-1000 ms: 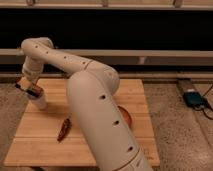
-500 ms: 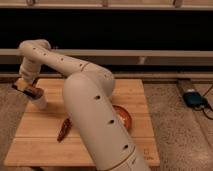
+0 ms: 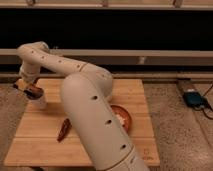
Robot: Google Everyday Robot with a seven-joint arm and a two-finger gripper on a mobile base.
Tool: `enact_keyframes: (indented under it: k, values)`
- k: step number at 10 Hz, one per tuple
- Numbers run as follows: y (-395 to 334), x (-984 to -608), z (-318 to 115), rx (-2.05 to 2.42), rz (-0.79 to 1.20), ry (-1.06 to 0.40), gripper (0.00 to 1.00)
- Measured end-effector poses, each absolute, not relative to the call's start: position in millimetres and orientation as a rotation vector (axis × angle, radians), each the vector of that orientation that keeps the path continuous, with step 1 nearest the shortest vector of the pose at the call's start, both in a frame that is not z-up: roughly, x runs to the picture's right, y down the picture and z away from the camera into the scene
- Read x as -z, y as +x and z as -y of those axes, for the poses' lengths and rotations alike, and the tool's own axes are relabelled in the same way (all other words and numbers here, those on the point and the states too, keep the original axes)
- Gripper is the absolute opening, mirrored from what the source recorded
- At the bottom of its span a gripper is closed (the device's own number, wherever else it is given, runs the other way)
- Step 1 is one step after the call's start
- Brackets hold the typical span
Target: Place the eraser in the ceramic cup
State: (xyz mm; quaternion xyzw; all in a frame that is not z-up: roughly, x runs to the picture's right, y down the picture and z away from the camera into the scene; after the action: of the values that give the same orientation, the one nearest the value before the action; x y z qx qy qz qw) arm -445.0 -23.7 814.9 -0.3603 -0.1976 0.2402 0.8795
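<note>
One gripper (image 3: 30, 89) sits at the far left of the wooden table (image 3: 132, 90), poised right over the mouth of the ceramic cup (image 3: 39, 101), and it is opening to release the eraser (image 3: 34, 90), a small dark brown block with an orange tint, just above the cup's rim and not down inside. The white cup stands upright on the table's left edge, near the back corner. Moving right along the table, a long dark-red chili pepper (image 3: 64, 130) lies on the boards toward the front, well apart from the cup. Next comes the big white arm (image 3: 95, 107), sweeping across the middle of the table and covering much of it. Just right of the arm, a reddish-brown bowl (image 3: 125, 116) peeks out. Off the table's right side, a blue device (image 3: 192, 98) rests on the speckled floor.
</note>
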Motion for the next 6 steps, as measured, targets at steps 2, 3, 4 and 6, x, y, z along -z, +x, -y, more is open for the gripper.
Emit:
enact_keyframes:
  k: [2, 3, 4, 6]
  values:
    - [-442, -820, 25, -0.513, 0.404, -0.743, 0.64]
    - [-439, -822, 25, -0.521, 0.4, -0.742, 0.74]
    - [-434, -823, 25, -0.529, 0.396, -0.742, 0.8]
    - [-425, -824, 24, -0.54, 0.389, -0.744, 0.8]
